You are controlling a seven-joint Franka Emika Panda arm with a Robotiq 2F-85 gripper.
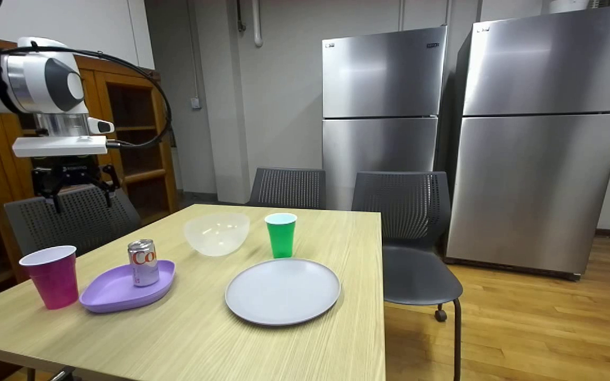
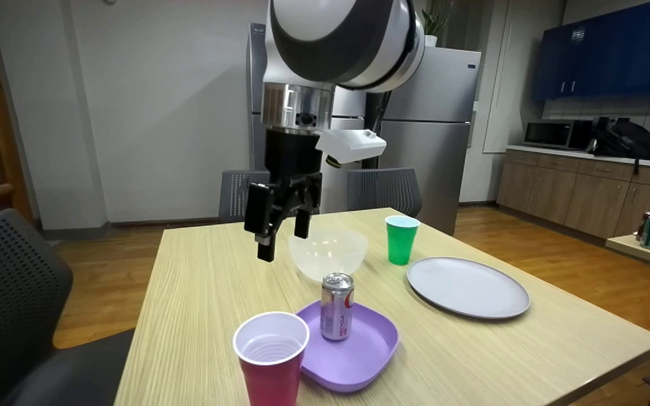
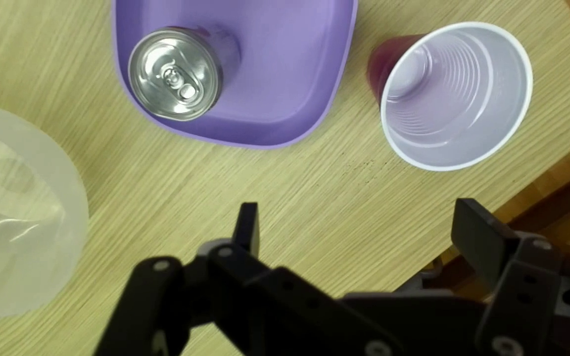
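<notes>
Hand (image 3: pixel 357 212) hangs high above the table (image 3: pixel 314 198), off to one side of the tray (image 3: pixel 285 59). Fingers (image 3: pixel 249 230) spread wide, near full stroke by the look; nothing between them, nothing touched.

Layout vs tray: can (image 3: pixel 173 74) stands upright on it, off-centre, on the side facing the bowl (image 3: pixel 23 212). Pink cup (image 3: pixel 458 99) upright just beside it, strip of table between in the wrist view. Bowl near it, roughly opposite the pink cup. Green cup (image 1: pixel 281 238) and plate (image 1: pixel 284 291) farther from it, in both exterior views. Pink cup looks closest to the fingers in the wrist view, but depth is hard to judge.

Handling, my read: do sideways travel at this height; can and pink cup both stick up above the tray, so a low sweep could clip either. Line up first, then straight down. Can: centre the gap over its top, keep fingertips off the tray, modest squeeze, thin wall. Pink cup: probably light and tippy, so centre carefully, squeeze slowly; too much force likely buckles it. Both fingers should meet the wall together, else it slides or tilts.
</notes>
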